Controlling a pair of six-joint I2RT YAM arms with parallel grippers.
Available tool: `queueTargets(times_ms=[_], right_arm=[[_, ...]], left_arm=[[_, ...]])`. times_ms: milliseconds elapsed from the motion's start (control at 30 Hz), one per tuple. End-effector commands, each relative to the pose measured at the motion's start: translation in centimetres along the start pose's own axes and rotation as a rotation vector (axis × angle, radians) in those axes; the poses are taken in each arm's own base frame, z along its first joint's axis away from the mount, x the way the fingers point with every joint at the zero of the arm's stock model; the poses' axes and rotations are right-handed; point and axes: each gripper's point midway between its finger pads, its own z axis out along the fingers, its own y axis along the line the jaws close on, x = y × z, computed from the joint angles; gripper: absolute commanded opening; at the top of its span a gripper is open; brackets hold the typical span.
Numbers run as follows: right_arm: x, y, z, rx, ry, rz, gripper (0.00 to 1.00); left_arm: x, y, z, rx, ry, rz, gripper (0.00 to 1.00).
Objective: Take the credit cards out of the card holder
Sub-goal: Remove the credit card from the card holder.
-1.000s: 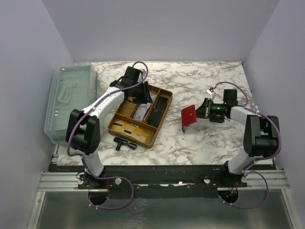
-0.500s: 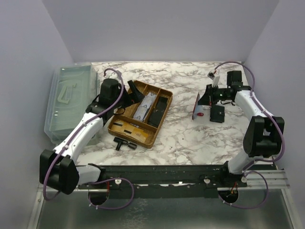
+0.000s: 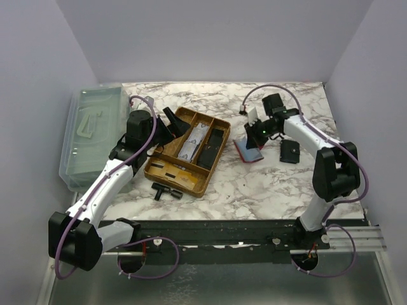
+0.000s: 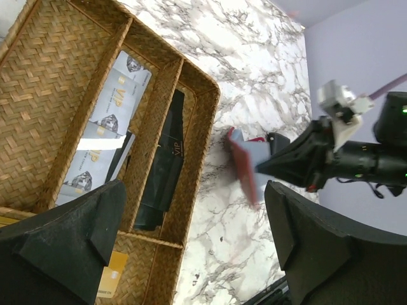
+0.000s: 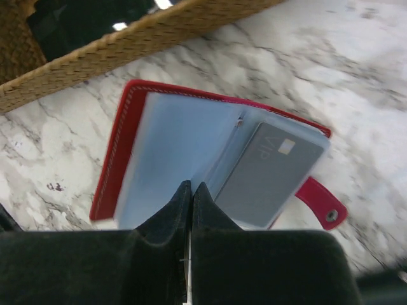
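Card holder (image 5: 165,152), red, clear-sleeved, on marbled worktop (image 5: 356,76), pinched in closed right gripper (image 5: 191,187); left gripper (image 4: 194,210) spread wide.

Left arm (image 3: 105,183): white shells between black joint housings.
Right arm (image 3: 304,132): same white and black; small green light near the wrist.
Cables (image 3: 145,105): purple, running along each arm.
Fingers (image 4: 67,238): matte black, blunt and wedge-shaped.

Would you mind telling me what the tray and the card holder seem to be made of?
The tray: probably woven wicker or rattan, matte brown, by its herringbone weave. The card holder: red leather or imitation, stitched edge and snap tab, with translucent plastic sleeves inside.
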Motion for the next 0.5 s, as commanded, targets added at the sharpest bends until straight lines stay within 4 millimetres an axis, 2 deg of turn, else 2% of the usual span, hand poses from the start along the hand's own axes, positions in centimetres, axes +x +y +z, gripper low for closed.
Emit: queueTargets(times_ms=[0, 200, 467], right_arm=[[1.6, 2.5, 3.0, -0.057, 0.095, -0.048, 0.02], [3.0, 5.9, 5.0, -0.170, 0.123, -0.046, 0.06], [4.6, 9.4, 5.2, -0.337, 0.117, 0.036, 0.11]], left_arm=[[-0.2, -1.4, -0.6, 0.061, -0.001, -0.007, 0.99], [0.6, -1.2, -0.5, 0.067, 0.020, -0.035, 0.98], [1.1, -1.5, -0.1, 0.099, 0.043, -0.048, 0.98]])
